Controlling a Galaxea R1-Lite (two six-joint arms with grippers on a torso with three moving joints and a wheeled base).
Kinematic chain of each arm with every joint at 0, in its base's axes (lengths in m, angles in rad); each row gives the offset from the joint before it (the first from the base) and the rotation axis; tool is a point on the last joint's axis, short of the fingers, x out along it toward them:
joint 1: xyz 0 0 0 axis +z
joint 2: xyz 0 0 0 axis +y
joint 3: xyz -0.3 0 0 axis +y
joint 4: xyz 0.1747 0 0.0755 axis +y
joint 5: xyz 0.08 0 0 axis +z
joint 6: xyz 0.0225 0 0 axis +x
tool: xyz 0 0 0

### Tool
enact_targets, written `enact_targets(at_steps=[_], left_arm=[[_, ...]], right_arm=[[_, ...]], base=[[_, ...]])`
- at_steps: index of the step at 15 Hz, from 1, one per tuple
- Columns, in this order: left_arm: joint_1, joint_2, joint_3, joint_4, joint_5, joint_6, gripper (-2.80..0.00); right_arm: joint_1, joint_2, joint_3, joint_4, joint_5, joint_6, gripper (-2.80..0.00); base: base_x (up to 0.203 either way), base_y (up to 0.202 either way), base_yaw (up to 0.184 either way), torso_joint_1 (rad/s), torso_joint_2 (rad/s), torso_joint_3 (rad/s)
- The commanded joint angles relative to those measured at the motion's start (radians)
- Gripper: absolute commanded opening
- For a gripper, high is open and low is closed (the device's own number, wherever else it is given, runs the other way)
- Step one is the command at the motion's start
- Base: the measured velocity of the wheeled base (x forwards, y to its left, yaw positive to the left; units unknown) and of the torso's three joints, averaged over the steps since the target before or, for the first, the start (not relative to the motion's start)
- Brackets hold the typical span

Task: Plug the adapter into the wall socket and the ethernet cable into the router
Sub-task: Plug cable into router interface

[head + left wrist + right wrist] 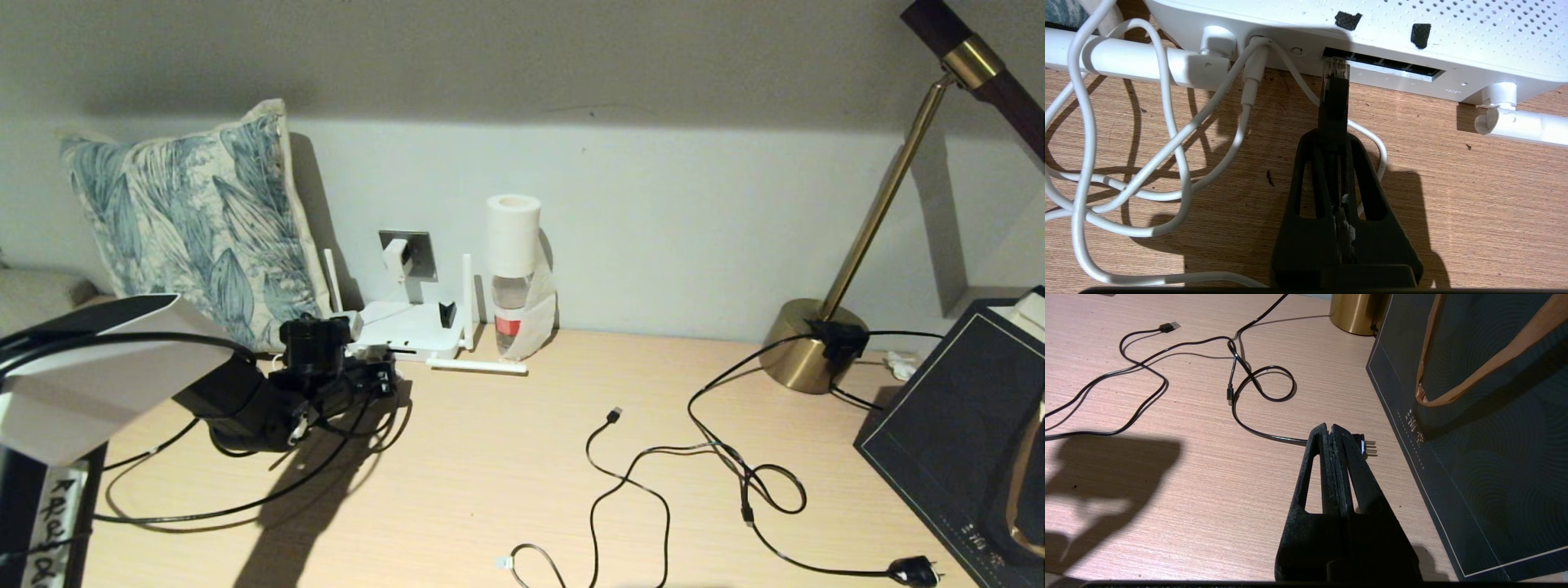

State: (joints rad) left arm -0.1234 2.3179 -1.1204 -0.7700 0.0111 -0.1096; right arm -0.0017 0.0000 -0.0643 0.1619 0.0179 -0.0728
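The white router (408, 327) lies against the wall under the grey wall socket (418, 253). The white adapter (397, 255) sits on the socket plate, and its thin white cord (1167, 134) loops over the table to the router (1453, 36). My left gripper (1333, 136) is shut on the black boot of the ethernet cable (1333, 98). The clear connector (1336, 69) has its tip at the leftmost opening of the router's dark port row. In the head view the left gripper (384, 380) is at the router's front edge. My right gripper (1332, 428) is shut on nothing, low over the table at the right.
A leaf-print pillow (188, 220) leans left of the router. A bottle with a paper roll (514, 278) stands to its right. A black USB cable (653, 457) lies mid-table, and a black power plug (913, 570) lies at the front right, by the dark bag. A brass lamp base (804, 351) and dark bag (963, 425) stand at the right.
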Motion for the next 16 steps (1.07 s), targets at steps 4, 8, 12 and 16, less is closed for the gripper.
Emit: enact_targets(at_steps=[4, 8, 12, 16], left_arm=[[-0.005, -0.002, 0.004, -0.009, 0.002, -0.001, -2.80], [-0.009, -0.009, 0.007, -0.009, 0.006, -0.001, -2.80], [-0.009, -0.015, 0.010, -0.009, 0.006, -0.001, -2.80], [-0.008, -0.015, 0.014, -0.010, 0.006, -0.001, -2.80]], right_arm=[[0.000, 0.002, 0.000, 0.000, 0.001, -0.001, -2.80], [0.000, 0.002, 0.000, 0.001, 0.001, -0.001, -2.80], [0.000, 0.002, 0.000, 0.001, 0.001, -0.001, -2.80], [0.000, 0.002, 0.000, -0.001, 0.001, -0.001, -2.80]], base=[[0.000, 0.000, 0.000, 0.000, 0.00, 0.000], [0.000, 0.000, 0.000, 0.000, 0.00, 0.000], [0.000, 0.000, 0.000, 0.000, 0.00, 0.000], [0.000, 0.000, 0.000, 0.000, 0.00, 0.000]])
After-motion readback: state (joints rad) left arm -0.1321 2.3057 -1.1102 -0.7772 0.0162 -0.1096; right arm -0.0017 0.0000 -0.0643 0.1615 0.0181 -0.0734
